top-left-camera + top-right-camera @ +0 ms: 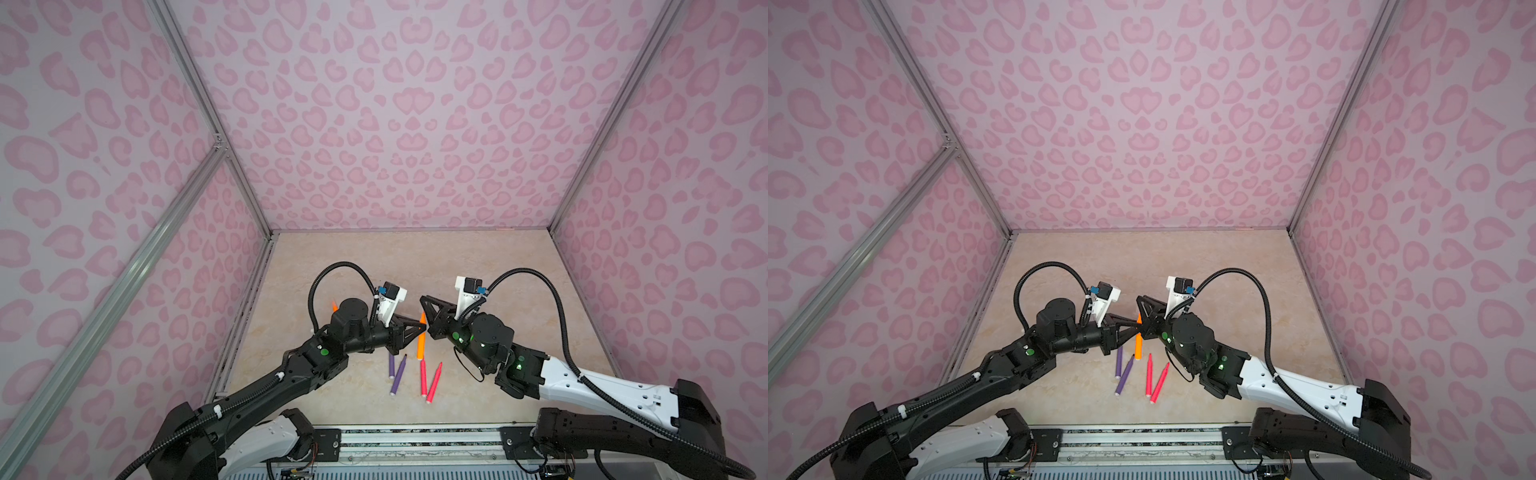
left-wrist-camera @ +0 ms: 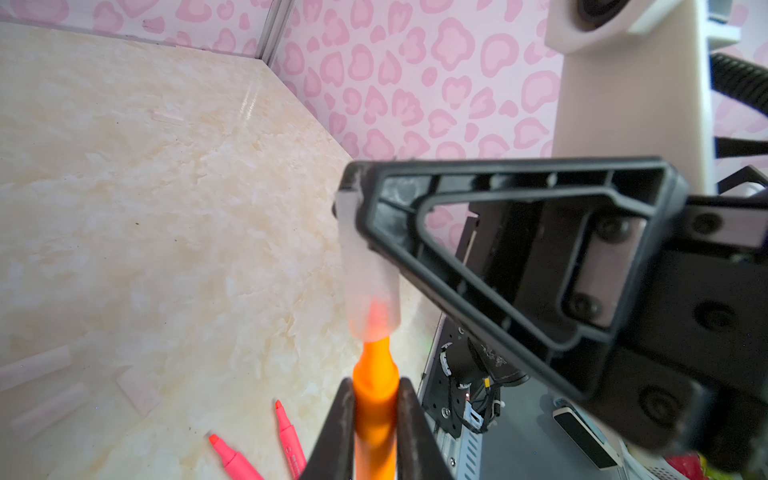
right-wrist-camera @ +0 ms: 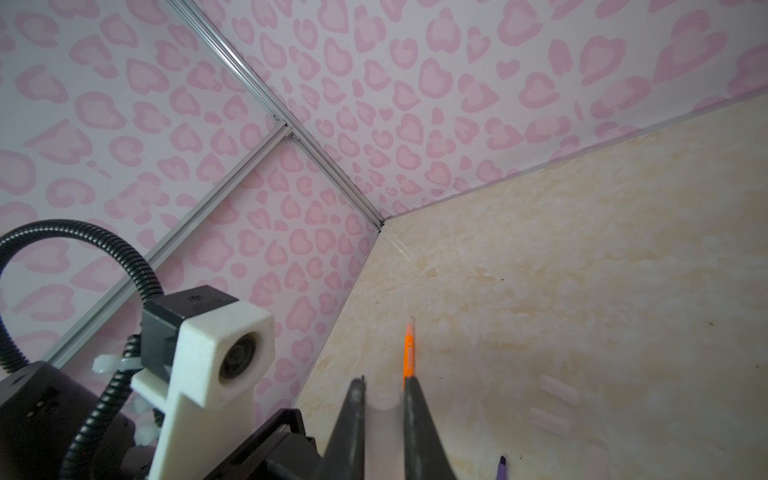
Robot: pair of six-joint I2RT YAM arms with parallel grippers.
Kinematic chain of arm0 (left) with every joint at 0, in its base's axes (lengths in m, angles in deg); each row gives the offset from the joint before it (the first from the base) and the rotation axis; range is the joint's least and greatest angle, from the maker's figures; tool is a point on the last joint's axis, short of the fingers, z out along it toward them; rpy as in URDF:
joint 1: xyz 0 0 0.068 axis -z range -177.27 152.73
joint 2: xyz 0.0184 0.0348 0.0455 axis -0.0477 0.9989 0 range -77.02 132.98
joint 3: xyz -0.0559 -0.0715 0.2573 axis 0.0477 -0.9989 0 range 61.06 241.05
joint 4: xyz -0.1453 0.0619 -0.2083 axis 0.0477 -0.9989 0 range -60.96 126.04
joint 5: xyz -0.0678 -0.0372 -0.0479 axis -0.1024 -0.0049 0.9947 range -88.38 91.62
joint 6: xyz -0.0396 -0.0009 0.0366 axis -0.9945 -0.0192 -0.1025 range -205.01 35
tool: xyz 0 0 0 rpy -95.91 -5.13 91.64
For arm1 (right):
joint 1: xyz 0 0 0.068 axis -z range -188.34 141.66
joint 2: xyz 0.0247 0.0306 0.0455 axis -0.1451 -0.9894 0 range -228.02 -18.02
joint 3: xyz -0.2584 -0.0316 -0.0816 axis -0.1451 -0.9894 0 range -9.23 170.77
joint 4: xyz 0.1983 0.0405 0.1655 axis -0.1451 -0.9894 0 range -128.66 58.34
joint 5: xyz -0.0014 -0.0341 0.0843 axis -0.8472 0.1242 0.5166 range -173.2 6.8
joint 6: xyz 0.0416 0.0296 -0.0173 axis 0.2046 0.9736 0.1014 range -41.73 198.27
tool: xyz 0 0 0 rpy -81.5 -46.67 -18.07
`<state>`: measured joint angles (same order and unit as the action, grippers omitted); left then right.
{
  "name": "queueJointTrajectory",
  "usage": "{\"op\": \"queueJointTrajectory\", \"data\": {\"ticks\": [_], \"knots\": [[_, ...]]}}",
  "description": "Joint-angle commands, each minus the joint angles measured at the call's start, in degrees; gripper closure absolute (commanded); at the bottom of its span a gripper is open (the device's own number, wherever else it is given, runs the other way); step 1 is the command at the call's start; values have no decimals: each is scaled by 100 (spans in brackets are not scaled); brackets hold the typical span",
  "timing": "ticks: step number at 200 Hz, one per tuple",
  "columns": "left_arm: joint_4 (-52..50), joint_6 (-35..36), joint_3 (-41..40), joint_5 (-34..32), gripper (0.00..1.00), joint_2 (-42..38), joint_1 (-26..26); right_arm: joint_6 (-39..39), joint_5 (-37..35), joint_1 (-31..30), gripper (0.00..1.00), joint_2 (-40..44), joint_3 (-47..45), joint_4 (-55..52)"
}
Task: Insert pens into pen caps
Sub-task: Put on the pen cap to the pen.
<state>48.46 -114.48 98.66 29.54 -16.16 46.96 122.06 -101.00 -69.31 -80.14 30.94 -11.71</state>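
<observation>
**Orange pen tip entering a clear cap held between two closed grippers**

At far left, a short stretch of a second orange marker pen [image 1: 334, 306] shows behind the left arm, on the beige marbled tabletop [image 1: 498, 291].

Next, the black, triangular-fingered left gripper [image 2: 376, 390] is clamped on the barrel of a slim orange marker pen [image 1: 421, 347] over the middle of the table. In both top views this pen runs from the gripper back toward the robot, with its whitish butt end nearest. Its tapered tip points away from the robot and sits just inside the open mouth of a short clear plastic tube cap [image 2: 368, 270]. The pen's shoulder is outside the cap.

The right gripper [image 3: 383, 386] is closed on this cap, pinching it at the fingertips, so the two grippers meet tip to tip.

Nearer the robot, four pens lie flat with their tips pointing away from it. On the left are two purple marker pens [image 1: 398, 376], close together, one partly hidden under the left gripper. On the right are two pink-red marker pens [image 1: 423, 378], forming a narrow V with their butt ends near each other.

The left wrist view shows several faint loose clear caps [image 2: 137, 390] lying flat on the tabletop near the pink-red pens. The right wrist view shows three such caps [image 3: 559, 388].
</observation>
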Motion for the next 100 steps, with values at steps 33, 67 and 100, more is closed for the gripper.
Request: {"op": "queueJointTrajectory", "data": {"ticks": [33,67,100], "knots": [[322,3,27,-4,97,-39,-47,-118,85,8,100,202,-305,194],[330,-14,5,10,97,-48,-73,-62,499,103,100,237,-334,141],[331,-15,7,47,97,-74,-109,-98,752,142,100,216,-366,187]]}}
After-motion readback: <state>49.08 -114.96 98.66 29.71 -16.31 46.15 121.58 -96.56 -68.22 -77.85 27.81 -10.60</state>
